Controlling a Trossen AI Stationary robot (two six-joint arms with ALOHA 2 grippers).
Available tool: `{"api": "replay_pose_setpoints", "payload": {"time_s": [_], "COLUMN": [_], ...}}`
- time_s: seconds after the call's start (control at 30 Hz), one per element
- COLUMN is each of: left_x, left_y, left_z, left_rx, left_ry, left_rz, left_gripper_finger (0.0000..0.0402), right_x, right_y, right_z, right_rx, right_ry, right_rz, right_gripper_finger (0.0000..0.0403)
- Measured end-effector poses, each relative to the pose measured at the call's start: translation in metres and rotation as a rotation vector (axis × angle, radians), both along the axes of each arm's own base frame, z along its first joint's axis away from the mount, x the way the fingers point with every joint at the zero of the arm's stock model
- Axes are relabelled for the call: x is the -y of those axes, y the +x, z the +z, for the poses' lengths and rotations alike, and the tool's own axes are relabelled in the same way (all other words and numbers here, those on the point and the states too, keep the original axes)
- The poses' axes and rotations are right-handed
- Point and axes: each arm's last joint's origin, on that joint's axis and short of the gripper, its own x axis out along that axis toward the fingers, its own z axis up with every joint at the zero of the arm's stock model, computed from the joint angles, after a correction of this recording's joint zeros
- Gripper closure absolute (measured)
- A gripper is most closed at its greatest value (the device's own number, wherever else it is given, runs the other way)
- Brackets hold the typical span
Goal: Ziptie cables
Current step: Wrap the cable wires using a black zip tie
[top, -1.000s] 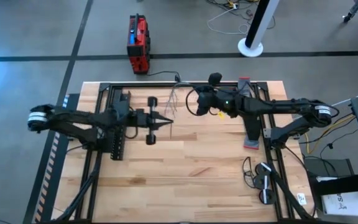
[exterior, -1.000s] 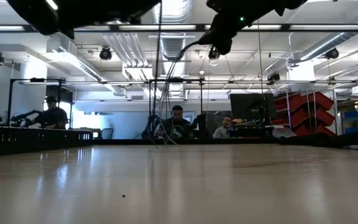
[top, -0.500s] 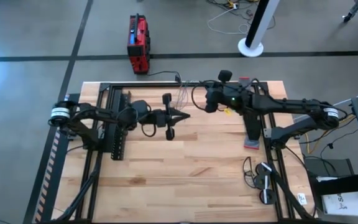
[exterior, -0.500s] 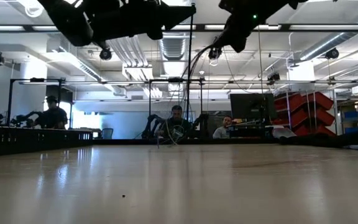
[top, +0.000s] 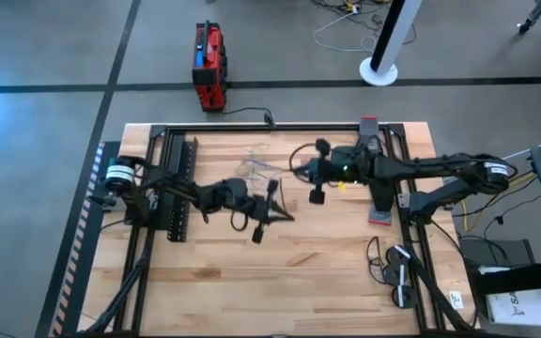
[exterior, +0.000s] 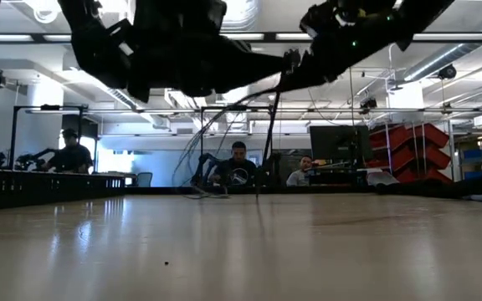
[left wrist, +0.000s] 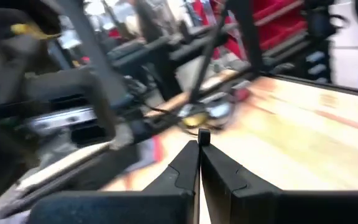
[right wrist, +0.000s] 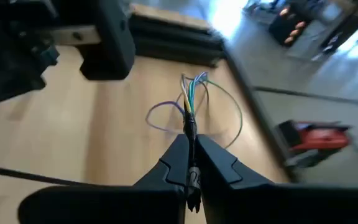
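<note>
The cables (right wrist: 191,99) are a thin bundle of grey, green and bluish wires; their free ends loop and fan out over the wooden table (top: 327,272) near its middle (top: 256,169). My right gripper (top: 296,171) is above the table's middle, shut on them. My left gripper (top: 289,216) is just nearer the table's front edge. It is shut, with a small black block (left wrist: 203,136) at its fingertips and a thin black strip (left wrist: 211,56) running away from there. In the low view the cables (exterior: 224,134) slope from the right gripper down to the table. My left gripper pinches the small black block (left wrist: 203,136) between its two fingertips; it looks like the end of a zip tie, clear of the table. My right gripper pinches the bundle at its gathered end (right wrist: 189,132) between the two fingers, which lie along the wires. The wires slope down slack beyond the fingertips.
A black slotted rack (top: 178,188) and black frame rails (top: 158,141) stand on the table's left part. A dark block with a red end (top: 380,202) lies on the right, and coiled black cords (top: 391,268) at the near right. People sit beyond the far edge (exterior: 239,163).
My left gripper has gone toward the table's right edge, then toward its near edge, and has turned. My right gripper has come down and toward the near edge with the cables, whose free ends now trail lower, toward the table's middle.
</note>
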Motion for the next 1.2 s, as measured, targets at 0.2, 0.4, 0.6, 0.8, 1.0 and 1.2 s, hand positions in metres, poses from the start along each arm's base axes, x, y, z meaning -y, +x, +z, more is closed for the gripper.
{"api": "replay_pose_setpoints", "payload": {"time_s": [0.2, 0.4, 0.6, 0.8, 1.0, 1.2], "left_x": [0.026, 0.051, 0.075, 0.087, 0.087, 0.082], "left_y": [-0.003, -0.006, -0.008, -0.013, -0.022, -0.035], "left_z": [-0.013, -0.021, -0.038, -0.05, -0.06, -0.068], "left_rx": [-0.075, -0.17, -0.222, -0.278, -0.322, -0.312], "left_ry": [-0.008, -0.12, -0.141, -0.2, -0.235, -0.262], "left_rz": [-0.072, -0.018, 0.092, 0.098, 0.101, 0.108], "left_gripper_finger": [0.0402, 0.0402, 0.0402, 0.0402, 0.0402, 0.0402], "right_x": [-0.031, -0.064, -0.088, -0.1, -0.099, -0.098], "right_y": [0.008, 0.013, 0.013, 0.01, 0.005, 0.003], "right_z": [-0.052, -0.098, -0.122, -0.126, -0.106, -0.083], "right_rx": [-0.152, -0.324, -0.41, -0.443, -0.419, -0.34], "right_ry": [0.137, 0.208, 0.237, 0.265, 0.278, 0.234], "right_rz": [0.122, 0.172, 0.205, 0.21, 0.234, 0.241], "right_gripper_finger": [0.04, 0.04, 0.0397, 0.0336, 0.0251, 0.0208]}}
